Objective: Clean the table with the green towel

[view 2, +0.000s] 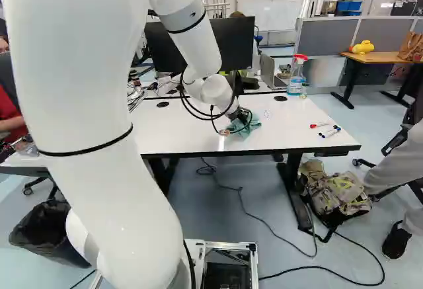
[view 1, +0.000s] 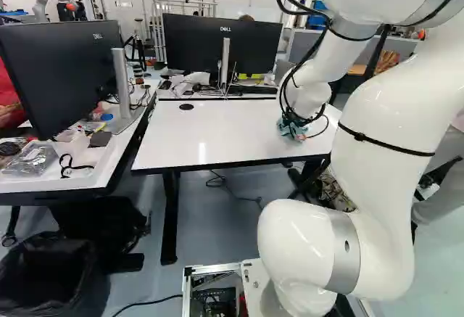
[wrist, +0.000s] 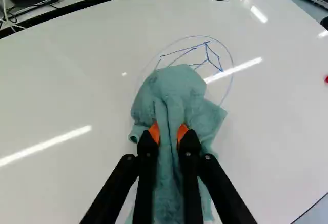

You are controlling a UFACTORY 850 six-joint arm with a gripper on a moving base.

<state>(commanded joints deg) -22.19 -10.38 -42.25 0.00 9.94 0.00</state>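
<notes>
Wrist view has my tool (wrist: 168,138) pinching the green towel (wrist: 171,93) between both pads — bunched so its loose folds lie on the white table (wrist: 61,90), right at the blue marker drawing (wrist: 207,55) — presumably so I can rub that ink off.

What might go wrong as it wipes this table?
The green towel is pinched by the gripper near its middle, so loose folds might bunch up and miss part of the blue drawing. If wiping reaches farther, it could knock the markers off the table or bump the spray bottle.
</notes>
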